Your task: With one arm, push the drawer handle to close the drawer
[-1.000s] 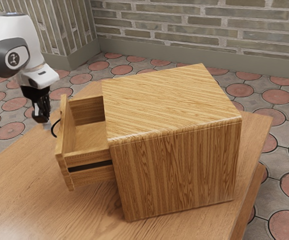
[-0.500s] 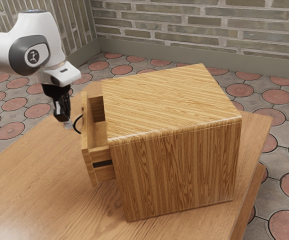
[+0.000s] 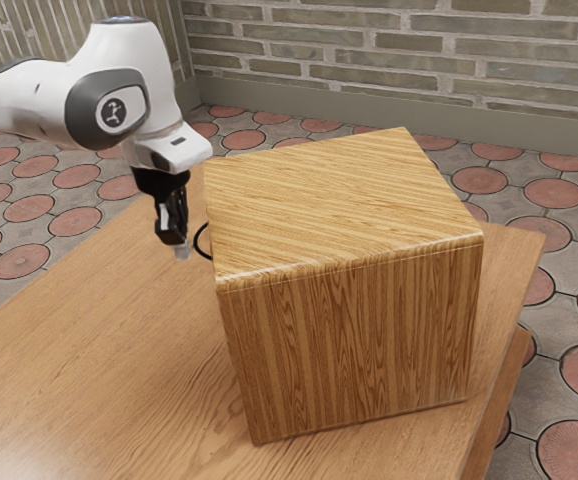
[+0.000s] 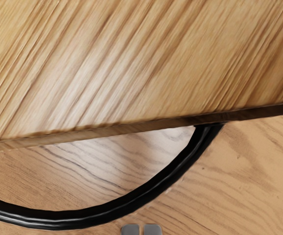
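The black drawer handle (image 4: pixel 58 220), likely stiff but slick, bows from the cabinet (image 3: pixel 349 340), so you should push its outer curve squarely, your gripper (image 4: pixel 141 230) just beside it, fingertips pressed together above the table (image 3: pixel 99 350)

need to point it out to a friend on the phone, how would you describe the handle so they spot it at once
On the table stands a big wooden cabinet. Beside my gripper, the handle bows out from the cabinet's front. It is a thin, smooth black curve, unlike the flat, striped wood or my bulkier black gripper.
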{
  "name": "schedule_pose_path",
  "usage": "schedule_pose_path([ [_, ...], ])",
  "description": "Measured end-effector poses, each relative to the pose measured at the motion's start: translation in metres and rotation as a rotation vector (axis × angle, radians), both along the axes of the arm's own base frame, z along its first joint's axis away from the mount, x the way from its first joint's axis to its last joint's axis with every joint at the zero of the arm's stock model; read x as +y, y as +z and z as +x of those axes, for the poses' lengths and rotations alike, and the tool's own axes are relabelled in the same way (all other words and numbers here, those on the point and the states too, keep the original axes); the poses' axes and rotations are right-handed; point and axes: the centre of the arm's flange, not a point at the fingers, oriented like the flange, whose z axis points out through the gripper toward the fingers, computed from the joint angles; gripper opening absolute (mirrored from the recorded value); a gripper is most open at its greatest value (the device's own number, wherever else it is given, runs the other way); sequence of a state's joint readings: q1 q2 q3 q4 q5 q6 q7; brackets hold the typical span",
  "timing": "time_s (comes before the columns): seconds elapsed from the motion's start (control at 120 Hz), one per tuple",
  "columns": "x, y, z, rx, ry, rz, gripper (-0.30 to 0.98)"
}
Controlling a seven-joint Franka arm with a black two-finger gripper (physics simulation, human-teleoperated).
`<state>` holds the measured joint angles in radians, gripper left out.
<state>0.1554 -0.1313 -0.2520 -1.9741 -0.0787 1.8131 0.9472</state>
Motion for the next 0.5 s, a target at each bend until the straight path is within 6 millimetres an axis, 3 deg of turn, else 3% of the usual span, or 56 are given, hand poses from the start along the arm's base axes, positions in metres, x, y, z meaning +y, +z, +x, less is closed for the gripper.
schedule_pose_path([
  [0.217, -0.007, 0.0, -0.001, 0.001, 0.007, 0.001, -0.1],
  [0.3, -0.003, 0.008, -0.007, -0.013, 0.022, 0.006, -0.1],
  [0.35, -0.002, 0.023, -0.015, -0.035, 0.03, 0.013, -0.1],
  [0.45, 0.0, 0.074, -0.046, -0.093, 0.041, 0.036, -0.1],
  [0.5, 0.009, 0.107, -0.065, -0.123, 0.054, 0.045, -0.01],
])
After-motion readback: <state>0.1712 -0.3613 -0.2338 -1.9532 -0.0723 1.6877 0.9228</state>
